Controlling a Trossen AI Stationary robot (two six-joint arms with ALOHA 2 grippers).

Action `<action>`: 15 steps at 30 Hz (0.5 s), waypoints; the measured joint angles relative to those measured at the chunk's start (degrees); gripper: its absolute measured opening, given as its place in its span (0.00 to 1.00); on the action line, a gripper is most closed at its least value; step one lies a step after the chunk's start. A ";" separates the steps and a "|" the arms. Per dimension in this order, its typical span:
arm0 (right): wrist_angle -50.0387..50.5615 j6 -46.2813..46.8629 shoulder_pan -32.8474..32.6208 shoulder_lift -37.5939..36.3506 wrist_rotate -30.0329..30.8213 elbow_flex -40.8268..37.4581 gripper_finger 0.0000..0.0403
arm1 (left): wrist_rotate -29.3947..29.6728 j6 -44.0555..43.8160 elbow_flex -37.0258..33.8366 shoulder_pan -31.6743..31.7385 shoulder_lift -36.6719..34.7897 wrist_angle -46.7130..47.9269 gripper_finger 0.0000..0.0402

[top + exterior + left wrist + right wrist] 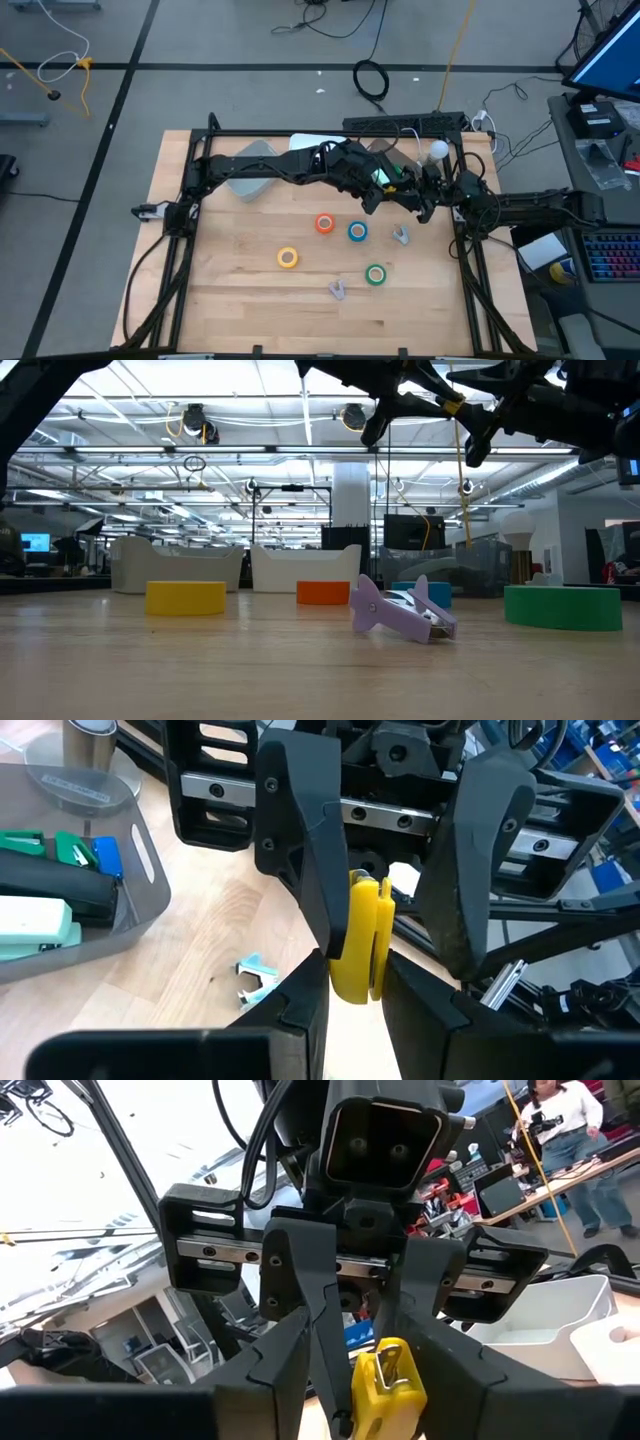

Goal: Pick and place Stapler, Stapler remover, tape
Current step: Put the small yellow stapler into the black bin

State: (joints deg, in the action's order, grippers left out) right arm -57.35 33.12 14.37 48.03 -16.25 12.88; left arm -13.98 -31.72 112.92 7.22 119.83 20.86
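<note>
Looking down from above, both arms were seen reaching together over the back right part of the desk (250, 320), and a yellow stapler remover (362, 935) was held up in the air between them. The left end effector (355, 995) was clamped on that yellow stapler remover, pinched on both sides. The right end effector (370, 1370) was set around the same piece from the opposite side, nose to nose with the left one, but whether it was actually clamped on it couldn't be told, tbh.

Down on the desk, the four tape rolls were laid flat and apart from each other: the red-orange tape (324, 224) and blue tape (357, 232) near each other in the middle, the yellow tape (288, 258) further left, and the green tape (375, 274) nearer the front. One light blue stapler remover (400, 235) was left just right of the blue tape, and a purple one (338, 290) near the front. Staplers (35, 925) were parked inside the grey tray at the back.
</note>
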 joint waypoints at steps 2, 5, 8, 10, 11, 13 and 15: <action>-0.02 0.00 0.00 0.00 0.00 0.00 0.35 | 0.02 -0.07 0.00 0.04 0.00 -0.03 0.22; -0.04 -0.05 0.00 0.00 0.04 0.00 0.34 | 0.05 -0.36 0.00 0.07 0.00 -0.44 0.22; -0.26 -0.85 0.00 -0.04 0.06 0.00 0.34 | 0.24 -0.52 0.00 0.13 0.00 -1.99 0.22; -0.45 -0.87 -0.02 -0.04 0.07 0.00 0.34 | 0.26 -0.62 0.00 0.22 0.00 -2.70 0.22; -0.54 -0.87 -0.02 -0.04 0.11 0.00 0.34 | 0.28 -0.82 0.00 0.24 0.00 -2.93 0.22; -0.57 -0.86 -0.02 -0.04 0.13 0.00 0.34 | 0.26 -1.02 0.00 0.27 0.00 -2.97 0.22; -0.78 -0.87 -0.02 -0.04 0.16 0.00 0.34 | 0.24 -1.03 0.00 0.27 0.00 -2.95 0.22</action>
State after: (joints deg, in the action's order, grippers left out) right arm -58.13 32.25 14.35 47.99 -16.09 12.88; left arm -13.74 -32.75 112.92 7.49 119.83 17.91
